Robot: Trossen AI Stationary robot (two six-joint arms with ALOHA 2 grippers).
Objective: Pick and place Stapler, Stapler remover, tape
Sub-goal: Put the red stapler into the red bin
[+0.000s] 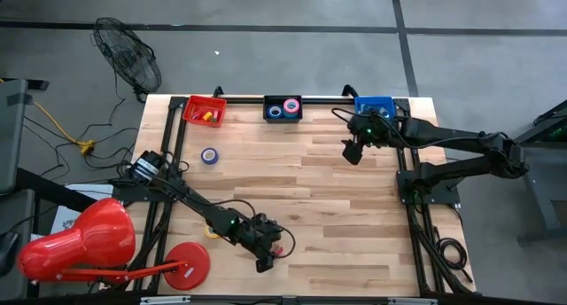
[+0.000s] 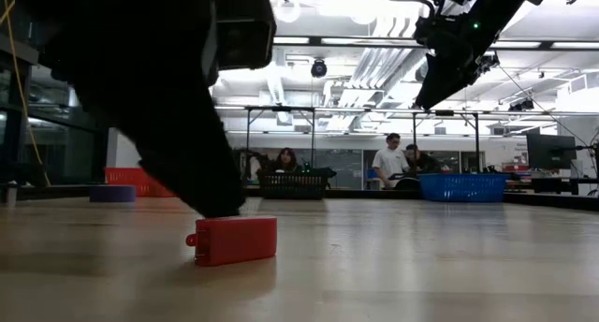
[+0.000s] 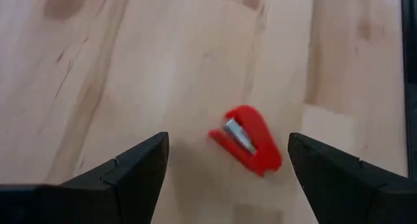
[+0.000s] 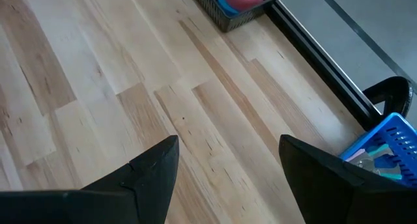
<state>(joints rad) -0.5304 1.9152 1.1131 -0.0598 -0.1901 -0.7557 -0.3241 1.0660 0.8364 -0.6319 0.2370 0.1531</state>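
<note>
A small red stapler [image 3: 247, 140] lies flat on the wooden table near its front edge, also seen in the low view [image 2: 234, 241]. My left gripper [image 3: 228, 138] hangs open just over it [image 1: 268, 254], slanting down, one finger on each side and neither touching. A blue tape roll [image 1: 209, 155] lies flat at the far left. More tape rolls, pink and blue, sit in the black bin [image 1: 283, 109]. My right gripper [image 1: 353, 152] waits open and raised at the far right [image 4: 229, 140]. I cannot make out the stapler remover.
Three bins stand along the far edge: a red one [image 1: 204, 110] with small things in it, the black one, and a blue one [image 1: 373, 105]. A red lamp with a round base [image 1: 188, 265] stands at the near left corner. People show in the room beyond.
</note>
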